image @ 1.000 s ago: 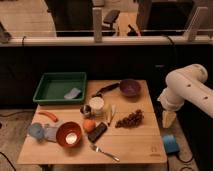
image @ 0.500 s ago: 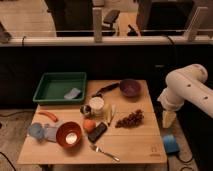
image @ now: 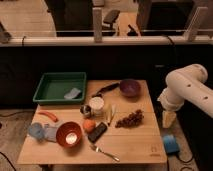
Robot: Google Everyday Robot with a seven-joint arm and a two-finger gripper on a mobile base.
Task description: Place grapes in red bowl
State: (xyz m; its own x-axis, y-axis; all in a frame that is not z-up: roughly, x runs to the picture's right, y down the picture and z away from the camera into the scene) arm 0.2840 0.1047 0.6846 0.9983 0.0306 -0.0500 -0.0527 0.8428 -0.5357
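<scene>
We find the gripper (image: 169, 119) spread and empty beside the table (image: 140, 146), at 3 o'clock from the grapes (image: 129, 119). The red bowl (image: 69, 134) sits at 8 o'clock of the grapes. A low carry could strike the orange (image: 89, 124) between them.

You have a table (image: 135, 145) of pale, matt wood. Just off the table's right edge, the end effector (image: 169, 119) looks like smooth cream plastic. On the table, the red bowl (image: 61, 137) is glossy inside, the grapes (image: 130, 119) look dull-skinned, the fork (image: 105, 152) is shiny metal, and the tray (image: 50, 90) is smooth green plastic.
</scene>
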